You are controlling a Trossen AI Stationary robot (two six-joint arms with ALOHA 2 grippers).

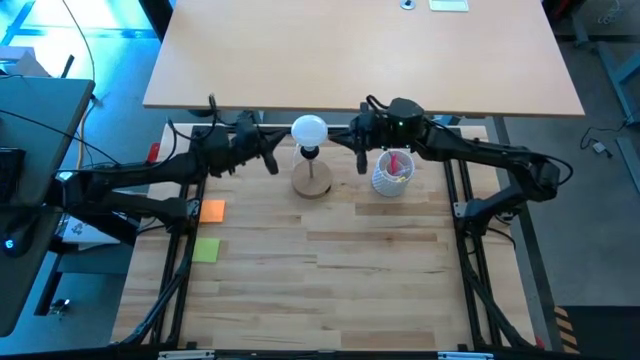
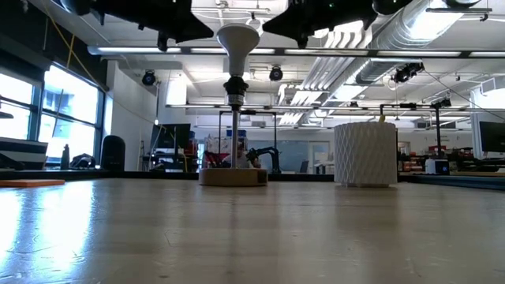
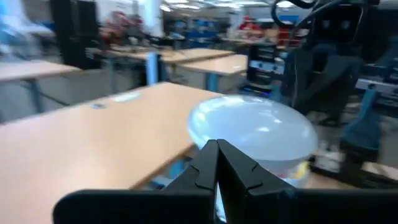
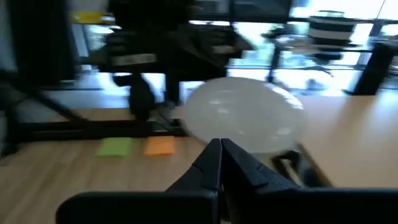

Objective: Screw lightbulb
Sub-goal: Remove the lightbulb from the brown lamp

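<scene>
Both my jaws are pressed together w/ nothing pinched: my left gripper (image 3: 217,163) is showing its two dark fingers meeting at the tips, and my right gripper (image 4: 221,160) is doing the same. In the high view my left gripper (image 1: 272,163) is hanging just beside the lightbulb (image 1: 309,129) on its left, and my right gripper (image 1: 362,162) is hanging near it on the right, so the bulb is sitting between the two, neither one touching it as far as I can tell. The lightbulb (image 2: 239,41) is standing upright, globe up, neck down in the black socket (image 2: 235,87) atop a thin stem rising from the round wooden base (image 2: 233,177). That base is resting on the wooden table (image 1: 330,290) near its far edge. Just beside the base, on my right arm's side, the white latticed cup (image 2: 364,153) is standing w/ pink items (image 1: 398,163) inside. On my left arm's side, an orange square (image 1: 212,210) and a green square (image 1: 206,250) are lying flat on the table.
</scene>
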